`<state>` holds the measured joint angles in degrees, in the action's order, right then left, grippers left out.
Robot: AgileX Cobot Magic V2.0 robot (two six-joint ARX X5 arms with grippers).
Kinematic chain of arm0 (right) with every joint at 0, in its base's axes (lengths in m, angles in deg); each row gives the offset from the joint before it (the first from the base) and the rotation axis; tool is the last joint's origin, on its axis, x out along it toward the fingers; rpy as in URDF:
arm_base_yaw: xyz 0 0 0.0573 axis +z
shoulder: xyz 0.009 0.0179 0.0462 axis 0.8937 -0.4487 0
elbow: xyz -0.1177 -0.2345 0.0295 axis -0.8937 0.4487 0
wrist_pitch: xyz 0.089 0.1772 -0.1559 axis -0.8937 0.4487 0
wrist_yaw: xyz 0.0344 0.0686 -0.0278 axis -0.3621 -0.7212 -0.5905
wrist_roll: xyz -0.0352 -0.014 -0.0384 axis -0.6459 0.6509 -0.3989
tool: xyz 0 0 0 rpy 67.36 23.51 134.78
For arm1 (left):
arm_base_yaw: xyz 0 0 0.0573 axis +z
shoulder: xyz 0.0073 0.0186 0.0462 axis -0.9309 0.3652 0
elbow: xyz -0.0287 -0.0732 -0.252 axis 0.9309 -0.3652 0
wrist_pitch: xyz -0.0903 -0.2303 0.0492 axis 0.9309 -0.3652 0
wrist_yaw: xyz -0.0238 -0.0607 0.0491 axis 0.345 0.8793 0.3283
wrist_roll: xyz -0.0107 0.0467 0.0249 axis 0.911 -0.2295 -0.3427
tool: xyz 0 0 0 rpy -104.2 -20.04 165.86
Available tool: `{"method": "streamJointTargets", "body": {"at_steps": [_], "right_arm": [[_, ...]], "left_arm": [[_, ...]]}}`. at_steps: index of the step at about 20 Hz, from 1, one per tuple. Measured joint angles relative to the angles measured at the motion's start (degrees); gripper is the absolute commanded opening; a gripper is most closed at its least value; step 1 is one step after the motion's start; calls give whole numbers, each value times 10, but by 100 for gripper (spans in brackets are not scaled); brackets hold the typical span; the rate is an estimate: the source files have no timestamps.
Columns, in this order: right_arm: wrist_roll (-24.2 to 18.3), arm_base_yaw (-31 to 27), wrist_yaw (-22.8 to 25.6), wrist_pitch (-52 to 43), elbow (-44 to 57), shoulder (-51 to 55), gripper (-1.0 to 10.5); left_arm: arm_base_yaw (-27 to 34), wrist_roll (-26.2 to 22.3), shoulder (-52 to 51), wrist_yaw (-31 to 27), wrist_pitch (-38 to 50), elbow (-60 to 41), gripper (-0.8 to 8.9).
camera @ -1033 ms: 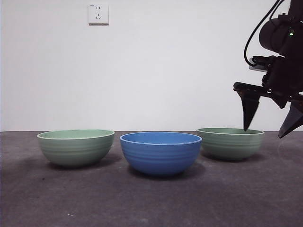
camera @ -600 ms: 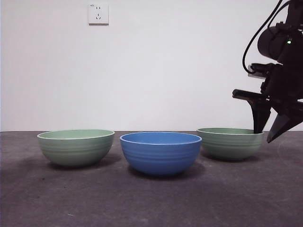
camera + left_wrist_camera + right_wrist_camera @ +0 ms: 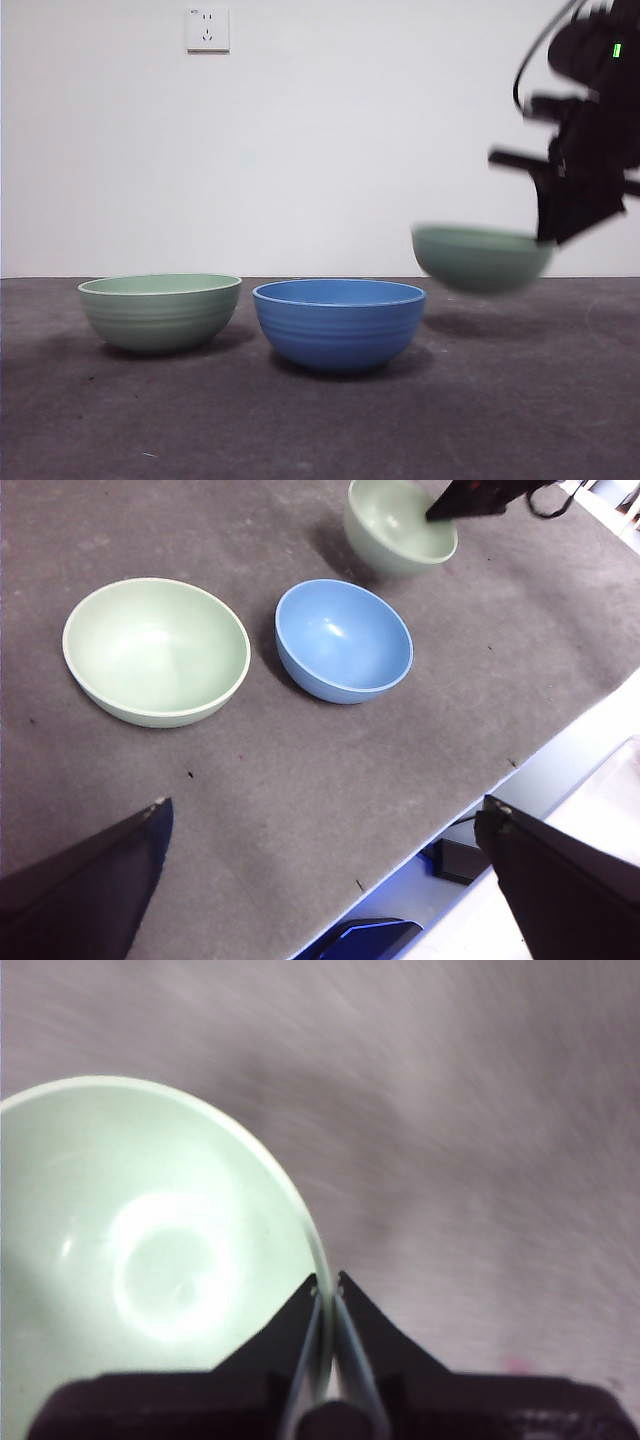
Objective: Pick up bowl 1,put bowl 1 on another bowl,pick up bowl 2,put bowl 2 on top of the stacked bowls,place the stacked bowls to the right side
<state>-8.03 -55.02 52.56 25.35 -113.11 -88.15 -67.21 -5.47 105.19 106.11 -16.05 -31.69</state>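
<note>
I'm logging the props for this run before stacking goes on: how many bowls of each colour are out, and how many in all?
Pale green bowls: 2, one resting on the table, one lifted clear of it with its rim pinched in the right gripper.
Blue bowls: 1, on the table in the middle.
Total: 3 bowls.

The front camera sits low, near bench point(image 3: 320, 420) height, looking level across it toward a white wall with a socket point(image 3: 208, 29) at the upper left of the frame. The left wrist camera looks down from high up, taking in all three bowls and the bench edge. The right wrist camera is very close, pointing straight down onto one green bowl point(image 3: 140, 1250); that bowl shows in all three views.
</note>
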Motion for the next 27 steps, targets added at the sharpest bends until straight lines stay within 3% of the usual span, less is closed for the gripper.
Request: {"method": "streamJointTargets", "body": {"at_steps": [5,12,27], "right_arm": [[-8,70,-26,44,-1,87,-13],[-12,185,-13,53,-1,57,-13],[-15,216,21,27,-1,-40,-8]], "left_arm": [[0,0,0,-2,6,0,589],[0,0,0,-2,6,0,589],[0,0,12,-2,6,0,589]]}}
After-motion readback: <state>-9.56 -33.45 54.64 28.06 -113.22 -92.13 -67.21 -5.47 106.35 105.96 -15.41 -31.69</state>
